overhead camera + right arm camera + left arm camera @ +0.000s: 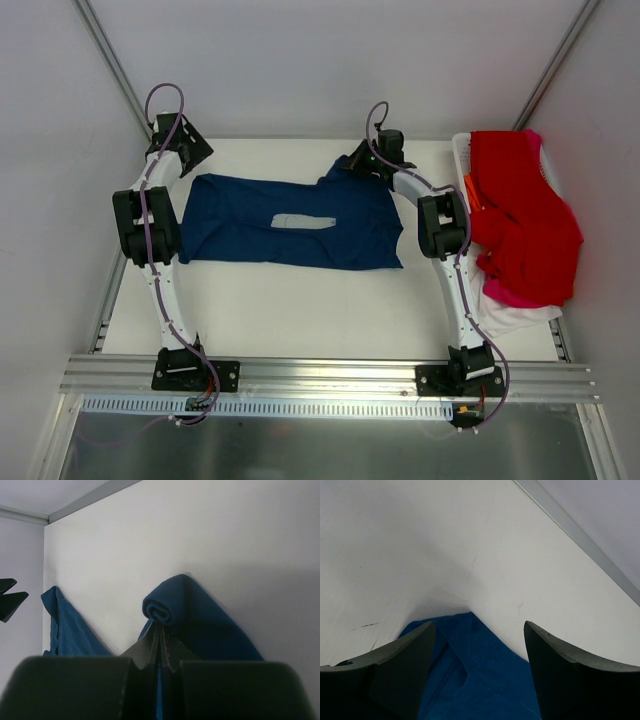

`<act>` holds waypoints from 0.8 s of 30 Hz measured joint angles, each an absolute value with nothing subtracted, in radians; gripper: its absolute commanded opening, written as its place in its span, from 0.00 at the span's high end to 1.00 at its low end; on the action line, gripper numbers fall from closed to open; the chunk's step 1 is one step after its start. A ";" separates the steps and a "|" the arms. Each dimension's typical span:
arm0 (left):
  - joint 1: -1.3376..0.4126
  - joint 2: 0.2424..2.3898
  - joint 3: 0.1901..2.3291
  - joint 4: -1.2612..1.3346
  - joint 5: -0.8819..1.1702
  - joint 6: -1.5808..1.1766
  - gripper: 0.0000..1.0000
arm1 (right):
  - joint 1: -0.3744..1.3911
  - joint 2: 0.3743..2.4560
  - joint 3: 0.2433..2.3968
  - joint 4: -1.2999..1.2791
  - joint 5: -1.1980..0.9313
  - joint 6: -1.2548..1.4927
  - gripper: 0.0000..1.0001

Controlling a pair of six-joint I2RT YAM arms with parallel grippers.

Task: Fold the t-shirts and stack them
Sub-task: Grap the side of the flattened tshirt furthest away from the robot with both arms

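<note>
navy tee (290,222) spread flat mid-frame on bench (300,310), pale print (303,221) up | R tool (159,630) clamped on raised roll at tee's upper-right edge | L tool (477,630) fingers apart, tee's upper-left corner below them | red tee (520,215) over pink tee (510,293) & white tee (515,318), draped on basket (460,150), right side of frame
</note>
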State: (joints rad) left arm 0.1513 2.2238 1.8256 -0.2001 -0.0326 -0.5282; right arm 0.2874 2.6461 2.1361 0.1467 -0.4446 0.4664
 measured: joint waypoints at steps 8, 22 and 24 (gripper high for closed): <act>0.152 2.222 1.778 -0.213 -0.039 -0.538 0.28 | 0.286 2.650 2.136 0.161 -0.458 0.487 1.00; 0.152 2.224 1.774 -0.253 -0.051 -0.591 0.29 | 0.286 2.650 2.136 0.165 -0.462 0.491 1.00; 0.151 2.231 1.800 -0.252 -0.041 -0.596 0.30 | 0.286 2.650 2.136 0.167 -0.462 0.492 1.00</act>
